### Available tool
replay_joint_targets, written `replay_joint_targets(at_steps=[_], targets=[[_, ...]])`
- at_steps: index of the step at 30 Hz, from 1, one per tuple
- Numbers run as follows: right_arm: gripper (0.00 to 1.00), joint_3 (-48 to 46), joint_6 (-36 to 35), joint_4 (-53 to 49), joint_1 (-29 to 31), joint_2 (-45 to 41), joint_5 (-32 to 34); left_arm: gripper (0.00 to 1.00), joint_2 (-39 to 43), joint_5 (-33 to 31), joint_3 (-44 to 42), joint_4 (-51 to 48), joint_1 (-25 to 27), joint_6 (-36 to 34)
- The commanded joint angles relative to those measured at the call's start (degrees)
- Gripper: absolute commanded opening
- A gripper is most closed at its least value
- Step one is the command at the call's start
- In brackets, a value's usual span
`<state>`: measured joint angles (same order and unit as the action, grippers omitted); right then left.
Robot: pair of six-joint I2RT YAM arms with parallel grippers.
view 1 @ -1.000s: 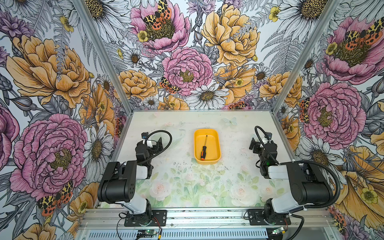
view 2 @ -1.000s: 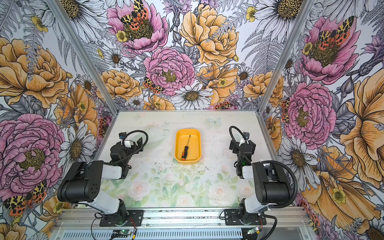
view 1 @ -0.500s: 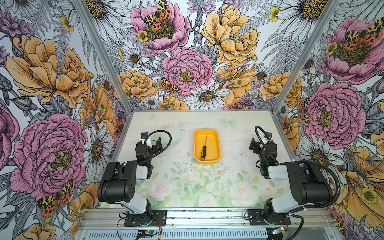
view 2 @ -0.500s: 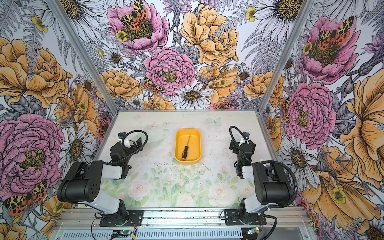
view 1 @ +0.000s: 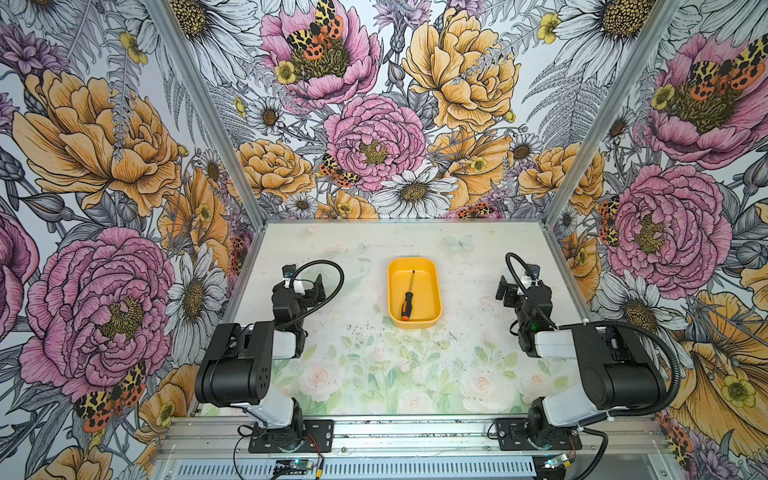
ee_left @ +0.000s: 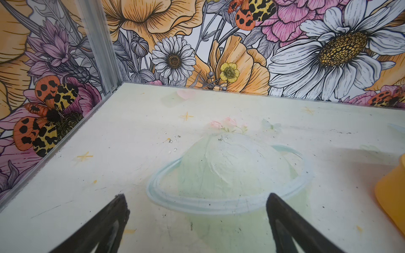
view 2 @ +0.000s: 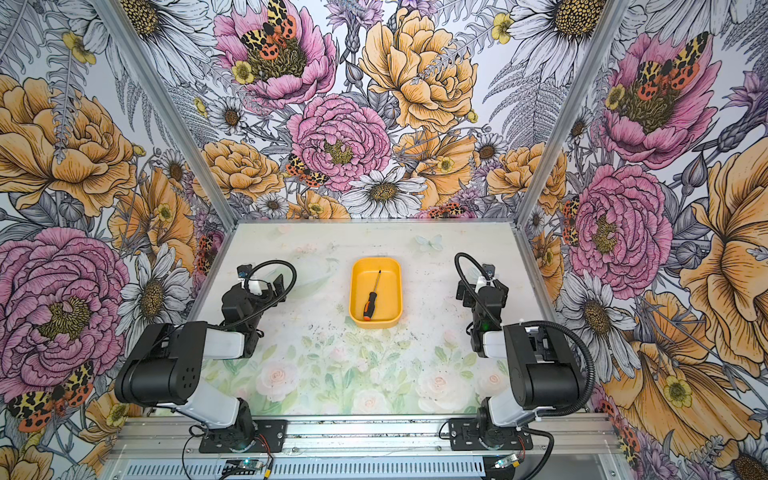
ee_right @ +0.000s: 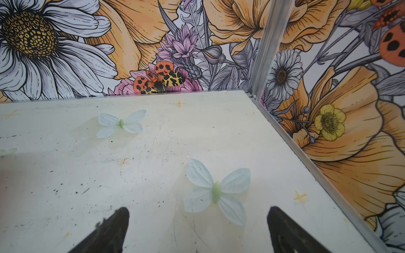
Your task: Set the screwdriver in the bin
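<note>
The screwdriver [view 1: 407, 298] [view 2: 370, 303], with a black and orange handle and a thin shaft, lies inside the yellow-orange bin [view 1: 414, 323] [view 2: 375, 323] at the middle of the table in both top views. My left gripper [view 1: 304, 283] [view 2: 266, 286] is held above the table, well to the left of the bin, open and empty. My right gripper [view 1: 516, 286] [view 2: 482, 287] sits well to the right of the bin, also open and empty. In the left wrist view the open gripper [ee_left: 196, 195] frames bare table, and a corner of the bin [ee_left: 392, 197] shows at the edge. The right wrist view shows the gripper [ee_right: 198, 208] open over bare table.
Flower-printed walls with aluminium frame posts [view 1: 575, 174] close the table on three sides. The tabletop [view 1: 374, 365] carries a faint printed floral pattern. Both arm bases stand on the rail [view 1: 415, 432] at the front edge.
</note>
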<state>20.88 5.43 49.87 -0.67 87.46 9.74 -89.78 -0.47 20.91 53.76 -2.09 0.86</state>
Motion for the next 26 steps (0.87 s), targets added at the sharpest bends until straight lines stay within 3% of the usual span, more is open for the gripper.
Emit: replay_joint_targets(at_steps=[1,26], targets=[[1.0,1.44,-0.6,-0.03,0.4,0.52,-0.72,0.99,0.83,-0.95,0.68,0.31,0.49,-0.99],[0.99,1.53,-0.56,-0.17,0.32,0.58,-0.81,0.99,0.83,-1.46,0.54,0.39,0.77,-1.29]])
